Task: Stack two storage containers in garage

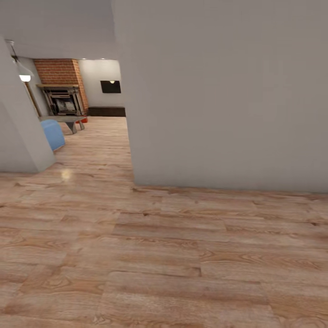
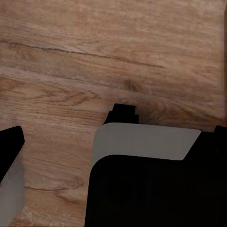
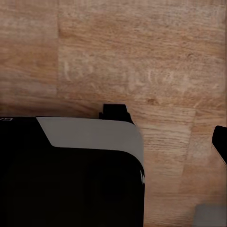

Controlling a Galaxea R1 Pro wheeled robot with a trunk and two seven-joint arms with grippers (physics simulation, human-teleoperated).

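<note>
In the head view, a grey wall (image 1: 218,91) blocks the way ahead; its corner edge (image 1: 130,150) leaves an open passage of wood-plank floor (image 1: 150,255) at the left, leading to the living room (image 1: 86,105) with a brick fireplace (image 1: 61,86) and low dark bench (image 1: 106,111). A small orange-red shape (image 1: 84,120), possibly a storage container, is glimpsed there. The approach step is judged in hand; a leftward turn clearing the corner is called for.

In the left wrist view, the left end effector (image 2: 61,137) is seen over planks; whether apart or together cannot be told.

In the right wrist view, the right end effector (image 3: 170,127) is likewise undeterminable.
</note>
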